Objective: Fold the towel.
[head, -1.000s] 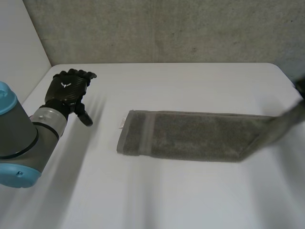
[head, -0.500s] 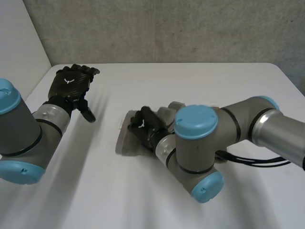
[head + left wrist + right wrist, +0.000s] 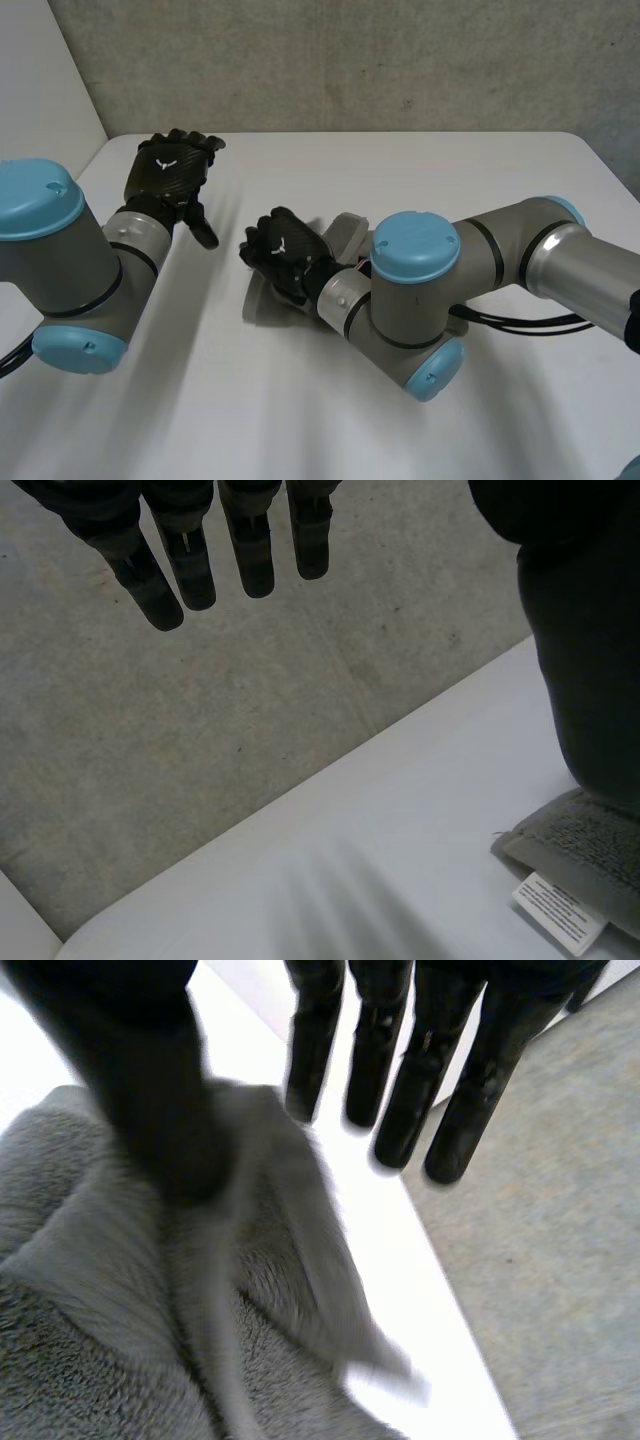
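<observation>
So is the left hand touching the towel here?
Apart. The head view shows a clear strip of bare table between the left hand and the nearest end of the towel.

Towel (image 3: 100,1360) fuzzy terry cloth; table (image 3: 300,400) smooth matt white; wall (image 3: 350,60) rough concrete

Lab-like space: white table (image 3: 300,420), bare concrete wall (image 3: 350,60)
</observation>
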